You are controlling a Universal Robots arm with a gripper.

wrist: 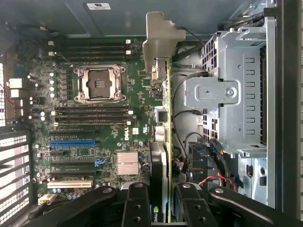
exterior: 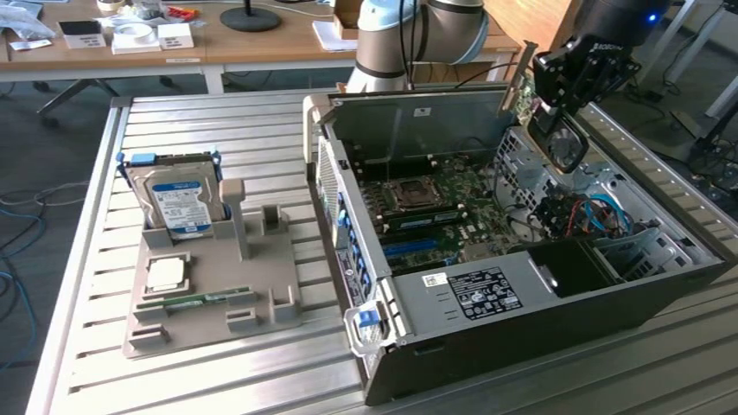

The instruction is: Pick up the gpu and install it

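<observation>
Hanging over the open case, the gripper clamps the single gpu, jaws mostly closed on it. The exterior view takes in one tray holding one hard drive and one memory stick. The wrist view has the gpu edge-on between two fingers: thin, dark, with a pale bracket, above one motherboard.

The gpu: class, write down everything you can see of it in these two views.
The gpu is a thin dark card, seen edge-on from the wrist, with a green board edge, a black fan housing and a pale metal bracket at one end. The pincer is shut on it, one finger against each face. It hangs on edge above the inside of the open computer case, not seated in any slot.
</observation>
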